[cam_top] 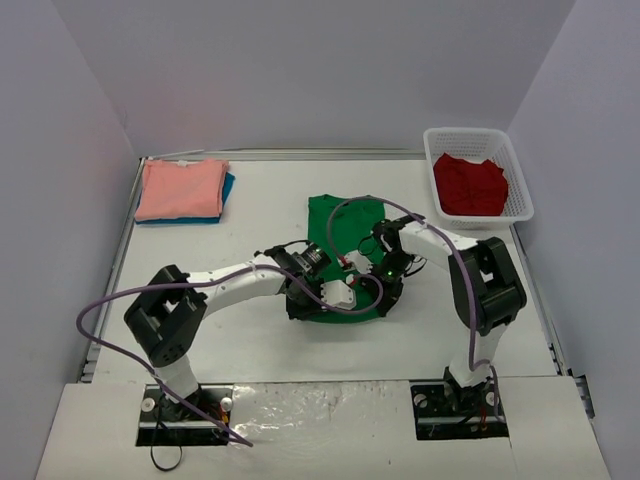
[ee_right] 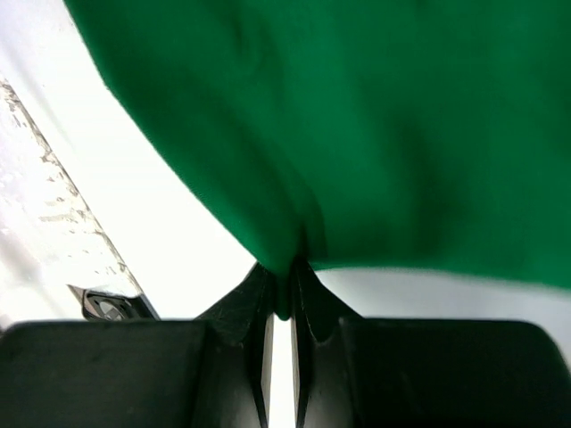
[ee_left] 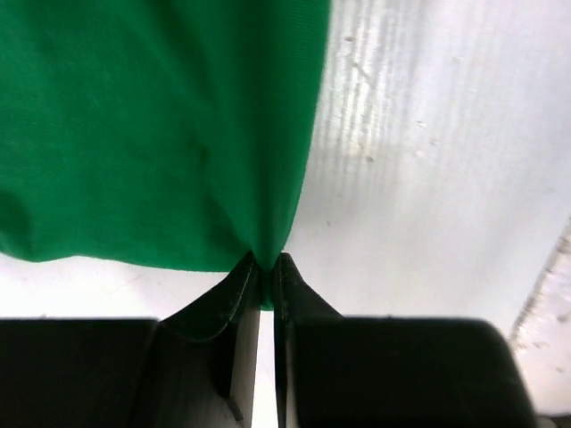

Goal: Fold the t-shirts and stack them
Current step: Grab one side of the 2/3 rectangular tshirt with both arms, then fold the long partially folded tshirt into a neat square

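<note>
The green t-shirt (cam_top: 338,222) lies spread on the counter (cam_top: 250,210), left of the white mesh basket (cam_top: 470,132). Left gripper (ee_left: 266,263) and right gripper (ee_right: 285,272) are each clamped on its edge farthest from the basket's row, one corner apiece, probably to lift it evenly for a fold.

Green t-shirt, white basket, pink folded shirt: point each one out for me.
green t-shirt (cam_top: 350,232): top external view, its bare far half.
white basket (cam_top: 465,142): top external view, its far wall.
pink folded shirt (cam_top: 180,188): top external view, middle of its top face.
</note>
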`<state>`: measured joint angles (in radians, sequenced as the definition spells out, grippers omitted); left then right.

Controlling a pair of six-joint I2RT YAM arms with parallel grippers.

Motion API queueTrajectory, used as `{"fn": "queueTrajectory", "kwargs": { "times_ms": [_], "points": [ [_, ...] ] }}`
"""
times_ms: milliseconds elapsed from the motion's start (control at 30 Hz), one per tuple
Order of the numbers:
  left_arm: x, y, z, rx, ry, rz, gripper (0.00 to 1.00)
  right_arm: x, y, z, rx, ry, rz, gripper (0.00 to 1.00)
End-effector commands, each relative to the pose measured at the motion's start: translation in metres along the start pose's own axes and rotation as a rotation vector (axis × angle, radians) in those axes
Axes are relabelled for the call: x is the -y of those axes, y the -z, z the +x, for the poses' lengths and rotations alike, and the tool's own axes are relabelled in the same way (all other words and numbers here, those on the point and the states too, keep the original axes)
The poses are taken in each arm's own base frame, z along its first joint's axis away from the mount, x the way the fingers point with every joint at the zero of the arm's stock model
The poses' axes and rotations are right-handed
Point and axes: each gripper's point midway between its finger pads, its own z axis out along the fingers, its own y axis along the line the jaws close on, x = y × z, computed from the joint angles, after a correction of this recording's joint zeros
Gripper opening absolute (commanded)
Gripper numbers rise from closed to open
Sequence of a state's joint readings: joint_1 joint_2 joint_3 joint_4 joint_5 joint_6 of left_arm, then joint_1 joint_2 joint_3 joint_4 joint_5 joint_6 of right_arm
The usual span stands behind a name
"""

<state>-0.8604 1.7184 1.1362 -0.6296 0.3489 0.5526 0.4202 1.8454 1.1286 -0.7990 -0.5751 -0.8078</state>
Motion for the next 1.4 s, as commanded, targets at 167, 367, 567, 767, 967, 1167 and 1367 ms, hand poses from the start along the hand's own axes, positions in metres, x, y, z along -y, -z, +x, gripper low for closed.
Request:
{"fn": "queueTrajectory", "kwargs": {
  "times_ms": [167, 367, 567, 767, 967, 1167, 1367],
  "points": [
    [0.019, 0.059, -0.010, 0.018, 0.006, 0.079, 0.02, -0.005, 0.057, -0.002, 0.090, 0.019, 0.161, 0.00],
    [0.041, 0.086, -0.026, 0.077, -0.010, 0.220, 0.02, -0.012, 0.080, -0.009, 0.151, 0.044, 0.230, 0.00],
    [0.064, 0.116, -0.033, 0.098, -0.042, 0.347, 0.02, -0.027, 0.100, -0.005, 0.146, 0.064, 0.254, 0.00],
    [0.070, 0.129, -0.031, 0.097, -0.035, 0.358, 0.02, -0.050, 0.113, 0.007, 0.092, 0.068, 0.212, 0.00],
    [0.043, 0.135, -0.030, 0.171, 0.040, 0.268, 0.02, -0.037, 0.132, -0.016, 0.163, 0.090, 0.272, 0.00],
    [-0.001, 0.157, -0.033, 0.248, 0.137, 0.103, 0.02, -0.020, 0.145, -0.043, 0.210, 0.121, 0.293, 0.00],
    [-0.026, 0.163, -0.033, 0.250, 0.167, 0.036, 0.03, 0.005, 0.150, -0.064, 0.211, 0.143, 0.305, 0.00]
  ]
}}
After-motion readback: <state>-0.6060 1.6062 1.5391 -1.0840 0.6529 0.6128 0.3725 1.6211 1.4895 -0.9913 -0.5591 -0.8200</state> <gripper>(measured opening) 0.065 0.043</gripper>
